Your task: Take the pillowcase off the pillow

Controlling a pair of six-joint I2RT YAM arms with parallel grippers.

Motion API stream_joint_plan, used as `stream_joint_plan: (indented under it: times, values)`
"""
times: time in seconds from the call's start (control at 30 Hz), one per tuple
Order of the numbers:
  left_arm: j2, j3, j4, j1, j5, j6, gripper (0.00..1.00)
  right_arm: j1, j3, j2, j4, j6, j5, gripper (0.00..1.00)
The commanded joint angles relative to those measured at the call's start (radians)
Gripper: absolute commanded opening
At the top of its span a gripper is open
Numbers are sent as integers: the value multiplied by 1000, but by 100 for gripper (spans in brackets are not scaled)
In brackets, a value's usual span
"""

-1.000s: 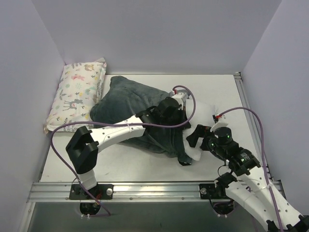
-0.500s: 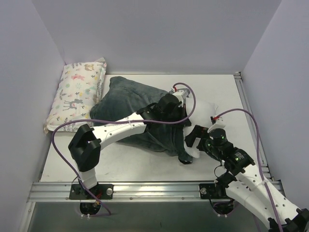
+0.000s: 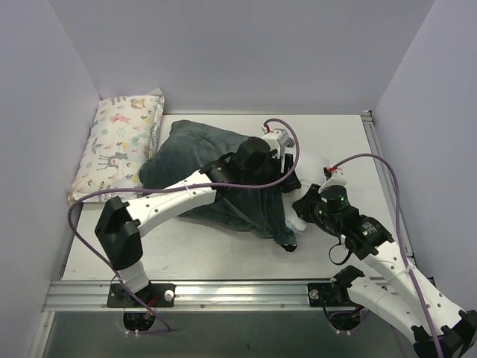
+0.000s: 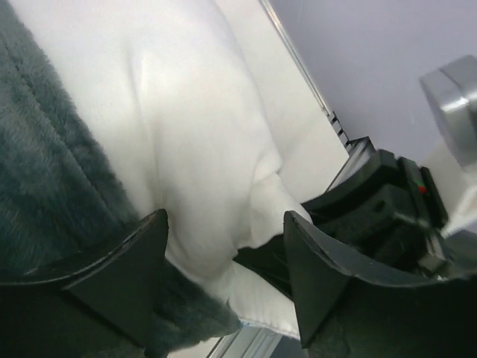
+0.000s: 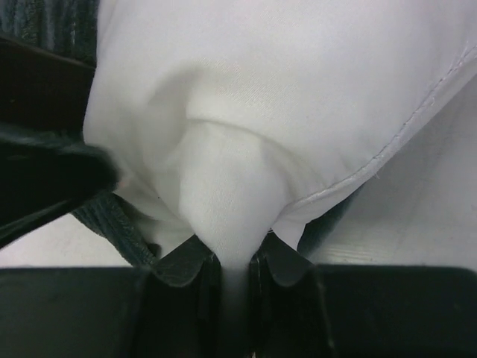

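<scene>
Top view: left arm stretches over the pillowcase point(image 3: 194, 153) at mid-table; right arm bends inward to the pillow point(image 3: 317, 165) emerging from its right end. Left wrist: left gripper point(image 4: 223, 224) spread apart above the pillow. Right wrist: right gripper point(image 5: 235, 261) pinches a pillow fold

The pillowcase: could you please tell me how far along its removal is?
Done: one end of the pillow is bare, out of the pillowcase. In hand: the right hand pinches a fold of that end; the left hand is open over it. Left: the rest of the pillow looks covered.
</scene>
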Motion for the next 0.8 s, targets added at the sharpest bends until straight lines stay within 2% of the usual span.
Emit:
stream_joint_plan:
  times: [0.0,0.13,0.2,0.33,0.5,0.77]
  values:
    - [-179,44,-42,3,-79,57,72,14,101,6,1,-14,28,0]
    - [-337,-73,-137,3,-266,40,75,16,161,22,-34,-28,41,0]
    - [-429,-136,-225,3,-421,-17,75,17,202,33,-51,-41,47,0]
    - [-564,-365,-243,20,-540,-141,76,20,264,58,-80,-57,53,0]
    - [-647,-546,-161,57,-509,-207,78,22,313,85,-97,-71,48,0]
    - [-606,-600,-58,152,-406,-198,76,23,341,95,-121,-78,56,0]
